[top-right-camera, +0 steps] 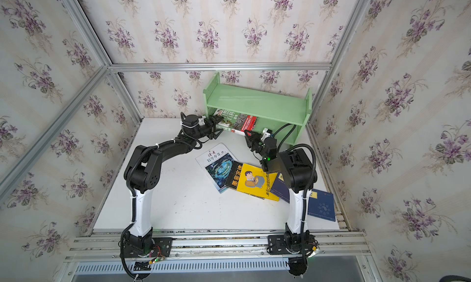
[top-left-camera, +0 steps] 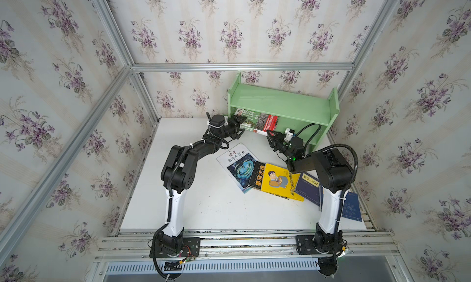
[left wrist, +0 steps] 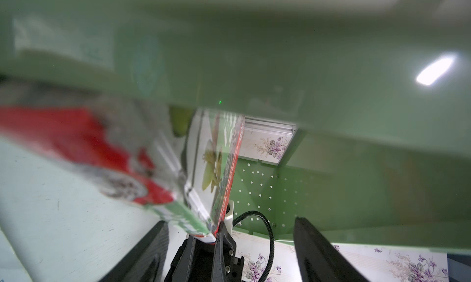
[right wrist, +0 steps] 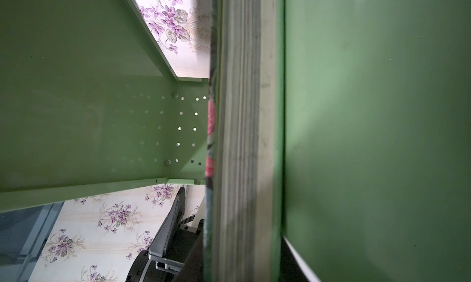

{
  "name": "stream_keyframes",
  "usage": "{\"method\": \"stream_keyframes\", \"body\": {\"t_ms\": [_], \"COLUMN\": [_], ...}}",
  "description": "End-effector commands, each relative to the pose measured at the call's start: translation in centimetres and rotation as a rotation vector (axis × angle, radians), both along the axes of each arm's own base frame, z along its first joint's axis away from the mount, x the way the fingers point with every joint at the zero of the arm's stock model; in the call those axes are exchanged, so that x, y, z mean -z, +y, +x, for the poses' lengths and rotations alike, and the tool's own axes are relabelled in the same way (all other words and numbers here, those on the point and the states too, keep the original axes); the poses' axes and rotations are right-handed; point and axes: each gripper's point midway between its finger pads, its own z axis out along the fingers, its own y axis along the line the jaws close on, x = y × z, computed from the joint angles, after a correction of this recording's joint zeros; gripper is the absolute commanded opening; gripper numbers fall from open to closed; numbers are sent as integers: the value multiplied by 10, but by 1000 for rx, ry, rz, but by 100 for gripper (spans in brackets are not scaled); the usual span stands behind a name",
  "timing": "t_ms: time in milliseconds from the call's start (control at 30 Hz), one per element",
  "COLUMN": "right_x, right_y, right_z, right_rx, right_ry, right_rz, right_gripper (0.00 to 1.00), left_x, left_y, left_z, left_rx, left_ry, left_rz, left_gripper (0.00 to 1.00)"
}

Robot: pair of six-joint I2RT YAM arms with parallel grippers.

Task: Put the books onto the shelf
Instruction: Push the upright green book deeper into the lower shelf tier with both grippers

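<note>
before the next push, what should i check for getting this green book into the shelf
1. right gripper shut on the green book corner: ok.
2. left gripper jaws open at the book's other end: ok.
3. book upright inside the shelf lower tier: not ok, it leans, partly out front.
4. space beside it in that tier: ok, nothing else there.
5. book's lower edge seated on the tier floor: cannot tell.

Floral-papered booth around my white table [top-left-camera: 204, 204]
Behind and to both sides of the table I see striped wallpaper [top-left-camera: 229, 26] with purple flowers, edged by an aluminium frame [top-left-camera: 242, 66]; along the table's near edge run metal rails [top-left-camera: 242, 238], then a slotted grille [top-left-camera: 229, 268].
</note>
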Motion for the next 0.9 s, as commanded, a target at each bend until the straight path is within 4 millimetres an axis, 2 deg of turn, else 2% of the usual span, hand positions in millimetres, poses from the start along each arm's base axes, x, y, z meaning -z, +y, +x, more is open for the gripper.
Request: {"method": "stream_keyframes", "body": {"t_ms": [0,233,467,667,767,867], "right_x": [-9,-15,-20,-4,-7,-12], "right_y": [-10,-17,-26,-29,-30,-29], "right_z": [13,18,14,5,2,2], "right_rx": [64,90,125,131,133,129], "right_ry": [-23,-34,-29,73,73,57], "right_rz": [26,30,38,52,44,48], "right_gripper": [22,35,49,50,49,43], "left_x": [-14,-15,-19,-17,-15,-15], "left_y": [-1,-1,-4,-12,-16,-19], "left_z": [3,6,9,9,9,9], "left_rx": [-3,-9,-9,8,13,22], "left_ry": [-34,-30,-35,-24,-21,-16], "left_rz": [-39,-51,-64,-77,-80,-85], "left_gripper": [79,79,77,77,76,76]}}
